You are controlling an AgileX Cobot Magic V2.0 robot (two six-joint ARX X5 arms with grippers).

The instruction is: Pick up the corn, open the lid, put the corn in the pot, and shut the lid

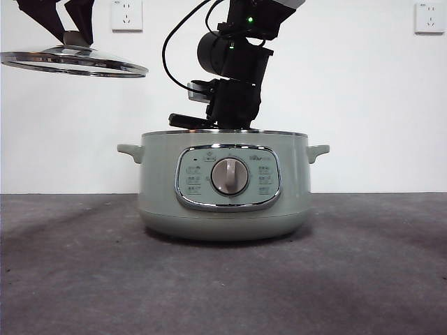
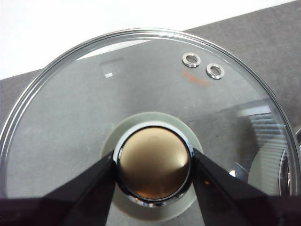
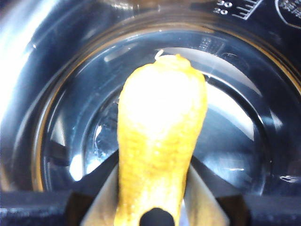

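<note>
The sage-green pot (image 1: 223, 192) stands uncovered in the middle of the table. My right gripper (image 3: 151, 176) is shut on the yellow corn (image 3: 160, 141), which points down inside the pot's shiny metal bowl (image 3: 235, 127). In the front view this arm (image 1: 234, 91) reaches down into the pot from above and the corn is hidden behind the wall. My left gripper (image 2: 154, 172) is shut on the knob (image 2: 153, 169) of the glass lid (image 2: 141, 94). It holds the lid (image 1: 73, 61) level in the air, up and to the left of the pot.
The pot's control panel and silver dial (image 1: 229, 176) face the front camera. Small handles (image 1: 130, 151) stick out on both sides. Dark grey table surface (image 1: 223, 286) spreads around the pot, with a white wall and two power sockets (image 1: 126, 14) behind.
</note>
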